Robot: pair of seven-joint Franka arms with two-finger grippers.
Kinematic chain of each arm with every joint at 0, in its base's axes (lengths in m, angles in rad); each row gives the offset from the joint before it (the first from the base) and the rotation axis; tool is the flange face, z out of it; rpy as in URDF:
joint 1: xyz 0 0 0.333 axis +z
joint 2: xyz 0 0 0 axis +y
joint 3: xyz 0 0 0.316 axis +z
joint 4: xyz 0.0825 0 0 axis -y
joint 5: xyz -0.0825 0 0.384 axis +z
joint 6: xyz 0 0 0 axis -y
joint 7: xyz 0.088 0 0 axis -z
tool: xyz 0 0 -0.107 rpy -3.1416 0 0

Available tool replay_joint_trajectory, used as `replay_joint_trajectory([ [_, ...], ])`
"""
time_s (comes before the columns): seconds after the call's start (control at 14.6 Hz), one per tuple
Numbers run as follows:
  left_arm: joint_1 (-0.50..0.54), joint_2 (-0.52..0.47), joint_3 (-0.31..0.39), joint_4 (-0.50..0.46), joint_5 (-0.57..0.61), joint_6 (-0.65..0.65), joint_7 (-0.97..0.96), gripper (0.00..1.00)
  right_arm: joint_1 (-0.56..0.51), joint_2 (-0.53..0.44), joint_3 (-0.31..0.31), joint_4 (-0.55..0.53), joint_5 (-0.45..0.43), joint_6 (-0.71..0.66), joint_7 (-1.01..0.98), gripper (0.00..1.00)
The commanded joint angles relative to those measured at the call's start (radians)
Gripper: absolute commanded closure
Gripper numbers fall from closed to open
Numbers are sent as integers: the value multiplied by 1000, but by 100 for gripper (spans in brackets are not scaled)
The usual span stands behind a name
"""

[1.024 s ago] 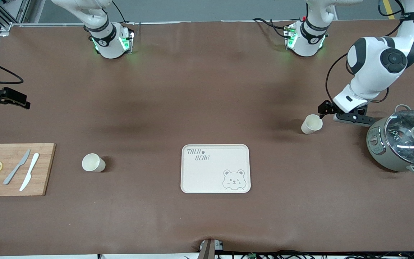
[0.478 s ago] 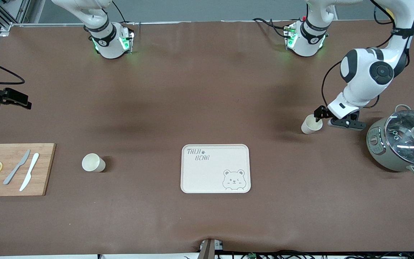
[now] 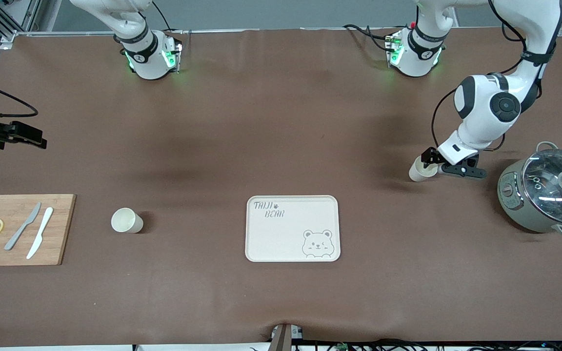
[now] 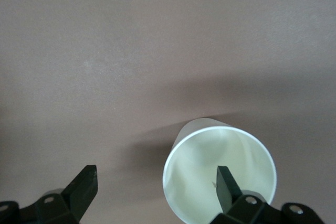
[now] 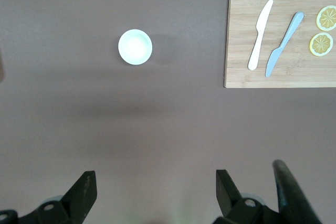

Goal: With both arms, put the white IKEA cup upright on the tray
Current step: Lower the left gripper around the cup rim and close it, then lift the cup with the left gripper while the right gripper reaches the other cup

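Note:
Two white cups stand upright on the brown table. One cup is toward the left arm's end; it shows in the left wrist view. My left gripper is open at its rim: one finger is inside the cup, the other outside, apart from it. The other cup stands beside the cutting board and shows in the right wrist view. My right gripper is open and empty, high over the table at the right arm's end. The cream tray lies bare between the cups.
A wooden cutting board with two knives and lemon slices lies at the right arm's end, also in the right wrist view. A grey-green pot with a glass lid stands at the left arm's end, close to the left arm.
My left gripper has moved toward the right arm's end and lower, onto the cup's rim. The cup has stayed put. The right gripper has hardly moved.

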Motion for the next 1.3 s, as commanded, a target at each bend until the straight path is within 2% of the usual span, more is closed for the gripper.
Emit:
replay_joint_trajectory([
  [0.0, 10, 16, -2, -18, 9, 50, 19, 0, 11, 32, 4, 10, -28, -2, -7, 0],
  [0.2, 10, 36, -2, -27, 9, 89, 19, 0, 31, 75, 4, 2, -21, 50, -7, 0],
  [0.48, 14, 46, 0, -33, 9, 101, 40, 0, 36, 111, 5, -106, -11, 289, -8, 0],
  [0.55, 16, 43, -2, -45, 9, 110, 20, 44, 39, 126, 5, -125, -11, 332, -10, 0],
  [0.61, 19, 36, 0, -65, 9, 139, 35, 99, 40, 140, 5, -142, -11, 363, -10, 0],
  [0.96, 30, 43, -2, -73, 9, 184, 40, 100, 22, 187, 4, -309, -11, 656, -120, 0],
  [1.23, 28, 40, -2, -68, 9, 182, 31, 100, 14, 258, 5, -312, -10, 737, -188, 0],
])
